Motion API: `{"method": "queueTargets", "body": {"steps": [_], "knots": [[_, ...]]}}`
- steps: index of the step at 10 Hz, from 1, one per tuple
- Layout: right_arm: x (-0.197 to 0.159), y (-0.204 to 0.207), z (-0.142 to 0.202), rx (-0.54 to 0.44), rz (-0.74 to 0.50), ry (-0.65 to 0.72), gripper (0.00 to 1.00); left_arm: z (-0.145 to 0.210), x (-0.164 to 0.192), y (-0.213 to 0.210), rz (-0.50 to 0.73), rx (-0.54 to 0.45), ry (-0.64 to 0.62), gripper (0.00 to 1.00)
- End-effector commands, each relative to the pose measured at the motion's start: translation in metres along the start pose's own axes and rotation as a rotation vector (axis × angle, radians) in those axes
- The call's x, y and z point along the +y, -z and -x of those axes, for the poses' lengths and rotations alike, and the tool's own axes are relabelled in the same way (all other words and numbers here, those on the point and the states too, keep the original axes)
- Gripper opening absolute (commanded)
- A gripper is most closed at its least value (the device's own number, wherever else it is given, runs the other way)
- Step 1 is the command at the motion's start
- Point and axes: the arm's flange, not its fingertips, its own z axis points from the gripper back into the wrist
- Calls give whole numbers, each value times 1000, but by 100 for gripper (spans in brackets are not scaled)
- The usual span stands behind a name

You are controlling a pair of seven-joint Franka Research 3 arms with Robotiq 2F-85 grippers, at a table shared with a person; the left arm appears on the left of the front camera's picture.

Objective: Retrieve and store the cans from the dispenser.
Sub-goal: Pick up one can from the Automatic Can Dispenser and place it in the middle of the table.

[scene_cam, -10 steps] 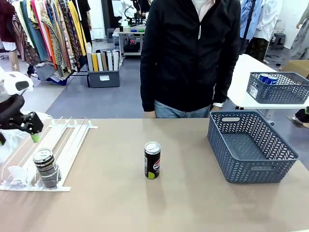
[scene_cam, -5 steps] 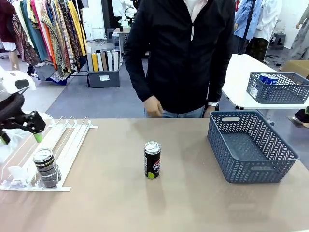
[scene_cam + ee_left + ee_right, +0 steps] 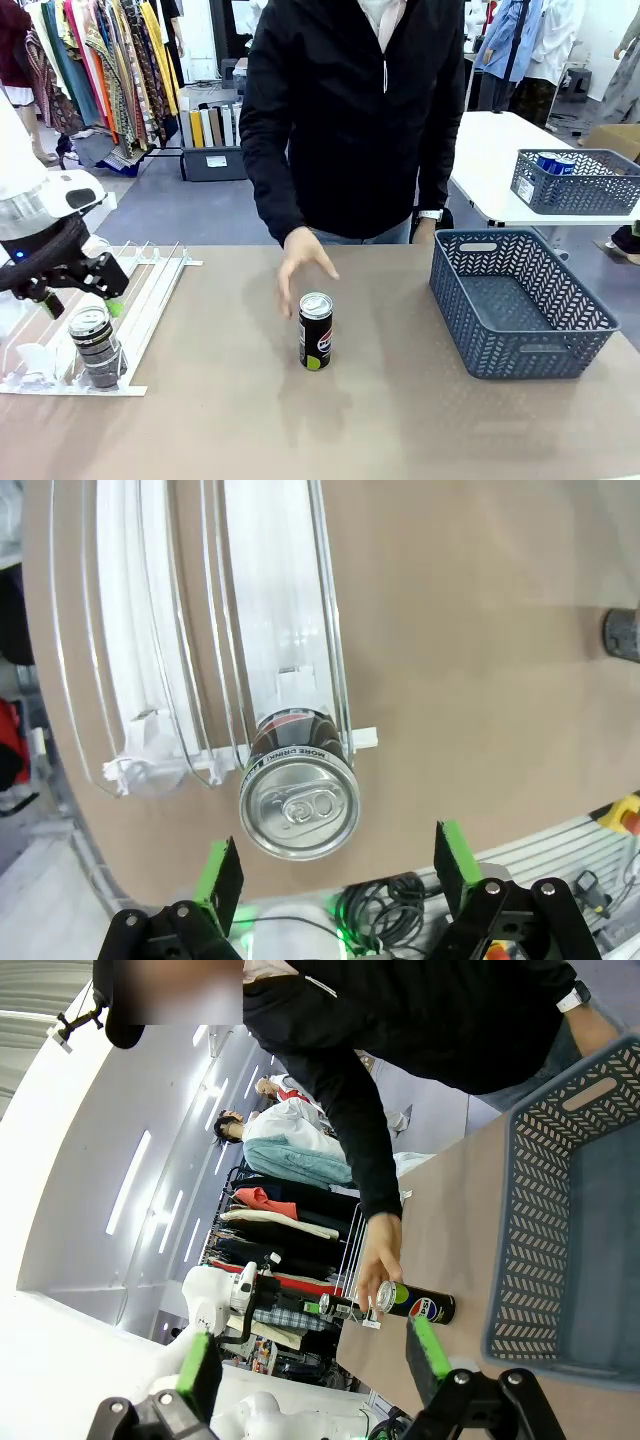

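At the near end of the dispenser, a black can stands upright — silver top facing straight up at the left gripper, which hovers above it, jaws spread wide and empty.

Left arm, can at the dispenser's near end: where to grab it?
Probably the upper sidewall of the can, from straight above: it stands upright, top clear, while the dispenser rails and end stop hem its base. The open left gripper hangs nearly over it.
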Motion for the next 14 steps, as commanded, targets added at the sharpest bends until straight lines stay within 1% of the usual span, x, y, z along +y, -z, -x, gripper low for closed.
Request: {"method": "queueTargets", "body": {"steps": [1, 3, 8, 9, 11, 13, 14], "knots": [[4, 1, -2, -8, -14, 1, 100, -1, 5, 6, -49, 5, -44, 100], [4, 1, -2, -8, -14, 1, 100, -5, 2, 9, -63, 4, -46, 100], [4, 1, -2, -8, -14, 1, 100, -14, -2, 42, -85, 95, -70, 100], [4, 1, -2, -8, -14, 1, 100, -17, -1, 45, -100, 102, -82, 100], [4, 1, -2, -8, -14, 1, 100, -18, -1, 46, -95, 99, -83, 100], [4, 1, -2, -8, -14, 1, 100, -18, 0, 45, -87, 118, -83, 100], [4, 1, -2, -8, -14, 1, 100, -21, -2, 47, -95, 116, -77, 41]]}}
